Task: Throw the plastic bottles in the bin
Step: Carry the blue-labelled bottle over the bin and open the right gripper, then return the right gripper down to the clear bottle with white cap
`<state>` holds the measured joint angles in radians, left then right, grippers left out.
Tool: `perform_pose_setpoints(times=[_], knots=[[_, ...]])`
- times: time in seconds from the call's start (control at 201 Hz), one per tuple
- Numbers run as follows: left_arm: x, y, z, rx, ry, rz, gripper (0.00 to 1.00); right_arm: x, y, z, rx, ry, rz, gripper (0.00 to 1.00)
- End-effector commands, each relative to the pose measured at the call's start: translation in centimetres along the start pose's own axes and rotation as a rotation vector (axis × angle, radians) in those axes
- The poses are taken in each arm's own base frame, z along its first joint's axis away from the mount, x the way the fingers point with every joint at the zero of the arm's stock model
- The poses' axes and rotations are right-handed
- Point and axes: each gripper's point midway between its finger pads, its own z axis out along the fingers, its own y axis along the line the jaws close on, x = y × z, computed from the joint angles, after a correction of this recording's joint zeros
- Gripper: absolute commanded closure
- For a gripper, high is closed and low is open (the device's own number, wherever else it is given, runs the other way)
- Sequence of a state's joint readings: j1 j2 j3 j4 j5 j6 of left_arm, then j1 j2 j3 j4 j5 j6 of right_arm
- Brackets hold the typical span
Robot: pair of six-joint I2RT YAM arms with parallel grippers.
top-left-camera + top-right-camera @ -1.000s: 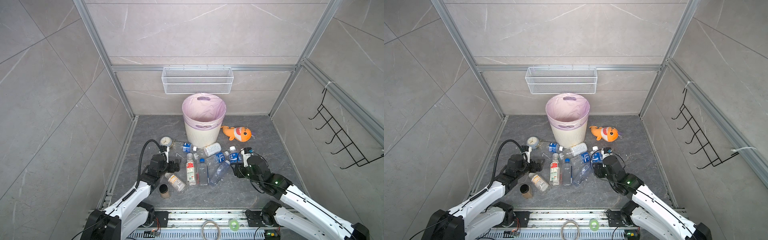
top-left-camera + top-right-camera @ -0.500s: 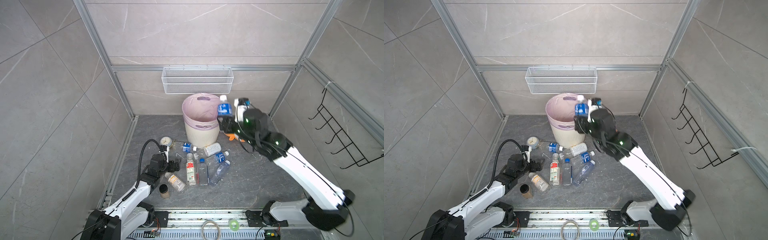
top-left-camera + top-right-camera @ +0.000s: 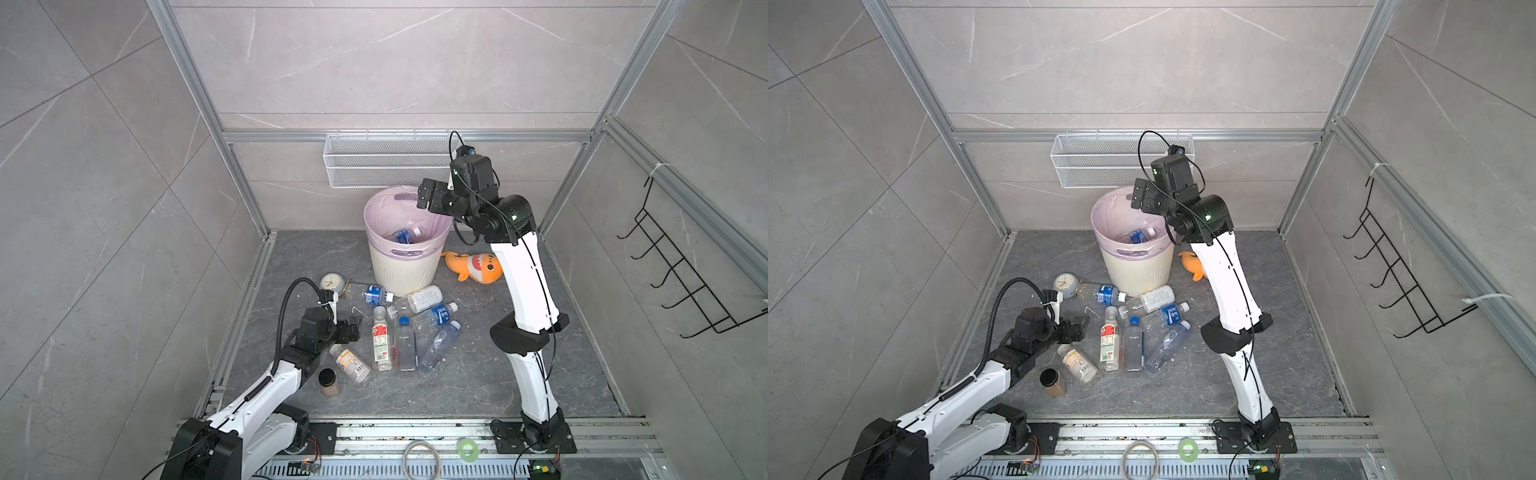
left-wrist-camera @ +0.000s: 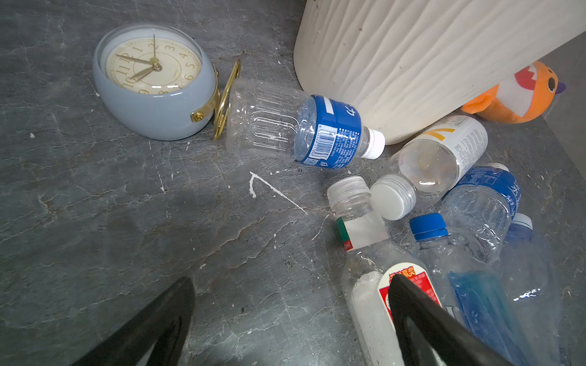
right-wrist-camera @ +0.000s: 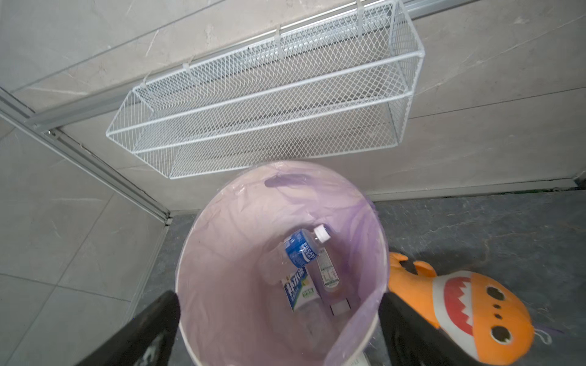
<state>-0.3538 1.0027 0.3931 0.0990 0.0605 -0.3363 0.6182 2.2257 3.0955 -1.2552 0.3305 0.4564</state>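
The cream ribbed bin with its pink liner stands at the back of the floor. My right gripper hangs open over its mouth, with nothing between the fingers. A blue-labelled plastic bottle lies inside on other bottles. Several more plastic bottles lie on the floor in front of the bin. My left gripper is open low over bare floor, one finger beside the red-labelled bottle.
A pale-blue clock sits left of the bottles. An orange plush shark lies right of the bin. A black-lidded jar stands near my left arm. A wire basket hangs on the back wall.
My right arm lifted a blue-labelled bottle from the floor up over the bin, and its jaws opened. The bottle now lies in the bin. The left arm stayed still.
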Motion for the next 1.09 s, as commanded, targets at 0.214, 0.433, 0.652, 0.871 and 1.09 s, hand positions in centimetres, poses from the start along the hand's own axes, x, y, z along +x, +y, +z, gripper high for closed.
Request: perform_pose_setpoints(times=[0.214,0.433,0.652,0.871,1.09], knots=[[-2.3,-1.2,-0.4,0.041,-0.060,0.030,0.03,2.8,-0.5,-5.1,0.048,0.092,-0.167,0.01],[-2.4,-1.4,-0.7,0.051,-0.069,0.034,0.03,3.8,-1.2,-6.1,0.068,0.137,-0.236,0.01],[-2.5,-1.4,-1.0,0.046,-0.074,0.035,0.03,7.3,-3.9,-6.2,0.175,0.272,-0.361,0.01],[-2.4,-1.6,-0.8,0.057,-0.068,0.029,0.03,9.4,-6.7,-7.8,0.160,0.246,-0.330,0.01],[-2.4,-1.6,-0.8,0.062,-0.065,0.028,0.03,14.7,-8.7,-8.2,0.126,0.287,-0.293,0.01]])
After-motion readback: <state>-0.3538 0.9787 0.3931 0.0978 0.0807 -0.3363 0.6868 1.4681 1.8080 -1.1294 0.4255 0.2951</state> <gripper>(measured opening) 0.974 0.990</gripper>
